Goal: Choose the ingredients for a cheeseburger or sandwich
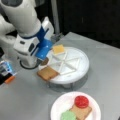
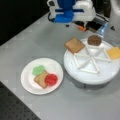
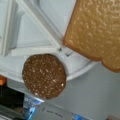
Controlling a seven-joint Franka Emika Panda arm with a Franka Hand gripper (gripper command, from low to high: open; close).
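Note:
On the paper plate (image 1: 58, 106) (image 2: 27, 80) lies the sandwich stack: a toast square (image 1: 81, 112) (image 2: 40, 80), a red disc (image 1: 81, 101) (image 2: 51, 79) on top of it and a green disc (image 1: 68, 116) (image 2: 38, 70) at its edge. A second toast square (image 1: 47, 73) (image 2: 74, 45) (image 3: 97, 30) lies over the rim of the divided white tray (image 1: 82, 67) (image 2: 87, 77). My gripper (image 1: 43, 55) (image 2: 67, 23) hangs just above the tray's edge, over a brown patty (image 1: 44, 61) (image 2: 94, 40) (image 3: 44, 75) and beside that toast. The wrist view shows no fingers.
A yellow-orange cheese square (image 1: 58, 49) (image 2: 114, 52) lies in another tray compartment. The arm's base (image 1: 27, 63) stands beside the tray, with a small orange and blue object (image 1: 7, 73) (image 2: 81, 28) near it. A dark perforated strip (image 2: 15, 110) borders the grey table.

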